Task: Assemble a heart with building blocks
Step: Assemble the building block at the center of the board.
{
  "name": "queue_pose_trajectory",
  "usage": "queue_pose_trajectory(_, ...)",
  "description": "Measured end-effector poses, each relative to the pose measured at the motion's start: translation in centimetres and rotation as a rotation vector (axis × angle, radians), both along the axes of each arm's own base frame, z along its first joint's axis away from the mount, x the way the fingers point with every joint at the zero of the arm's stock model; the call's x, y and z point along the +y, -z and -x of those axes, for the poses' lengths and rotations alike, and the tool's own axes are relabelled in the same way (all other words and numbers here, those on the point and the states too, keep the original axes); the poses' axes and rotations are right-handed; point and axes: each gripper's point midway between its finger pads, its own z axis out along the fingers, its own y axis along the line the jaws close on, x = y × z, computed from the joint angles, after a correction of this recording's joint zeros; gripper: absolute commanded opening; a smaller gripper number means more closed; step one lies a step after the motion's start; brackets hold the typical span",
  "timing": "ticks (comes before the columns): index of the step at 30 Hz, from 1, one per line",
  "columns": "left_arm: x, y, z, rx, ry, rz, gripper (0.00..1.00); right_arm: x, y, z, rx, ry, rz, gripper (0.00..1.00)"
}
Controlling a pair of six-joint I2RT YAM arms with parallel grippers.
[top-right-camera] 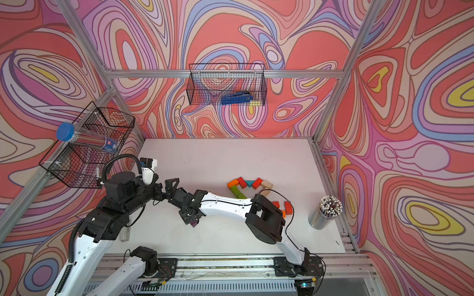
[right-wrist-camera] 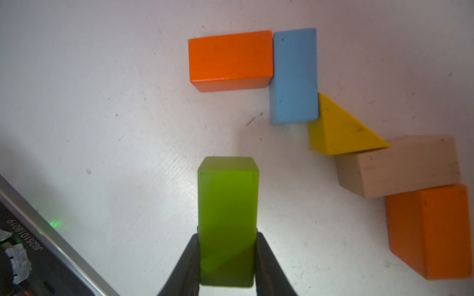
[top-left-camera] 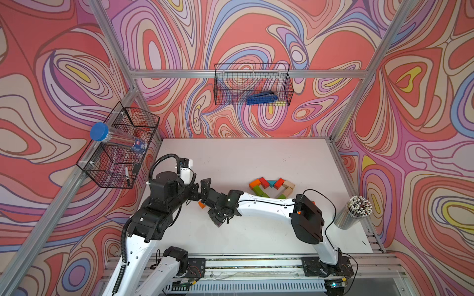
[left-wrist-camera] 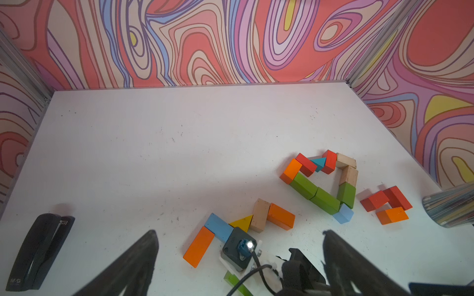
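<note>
A: Jaws?
B: The right gripper (right-wrist-camera: 227, 233) pinches the green brick (right-wrist-camera: 227, 205) by one end, and most of its length sticks out free. The left gripper (left-wrist-camera: 239, 232) is spread wide, holding nothing, just beside the right arm (top-left-camera: 266, 205).
A: Where's the brick?
B: Over the table (left-wrist-camera: 179, 153) next to the loose chain (right-wrist-camera: 293, 77), well apart from the heart ring (left-wrist-camera: 305, 184). Touching the table or not, can't tell.
A: Risks?
B: End grip, so the brick could pivot or slip on the carry. That arm lies across the ring's near side in both top views; a low swing could scatter it. Arms are close (a bump is likely if both move).
A: Counts?
B: Ring: three green, two red, two wood, one orange, one teal triangle, one light blue cube. Chain: two orange, one blue, one yellow triangle, one wood. The side pile (left-wrist-camera: 384, 202): two red, one orange. One held. One black stapler (left-wrist-camera: 38, 253).
</note>
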Motion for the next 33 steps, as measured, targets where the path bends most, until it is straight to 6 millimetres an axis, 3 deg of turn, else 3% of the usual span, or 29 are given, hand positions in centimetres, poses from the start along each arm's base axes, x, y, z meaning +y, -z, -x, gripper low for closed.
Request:
queue_pose_trajectory(15, -0.4, 0.2, 0.1, 0.008, 0.021, 0.008, 1.0, 2.4, 2.7, -1.5, 0.005, -0.031, 0.041, 0.22)
queue_pose_trajectory(20, -1.0, 0.4, 0.2, 0.022, 0.052, 0.02, 1.0, 2.1, 3.8, -1.4, 0.014, -0.039, 0.077, 0.23)
queue_pose_trajectory(33, -2.0, 0.7, 0.3, 0.042, 0.107, 0.044, 1.0, 2.6, 3.8, -2.0, -0.002, -0.047, 0.096, 0.25)
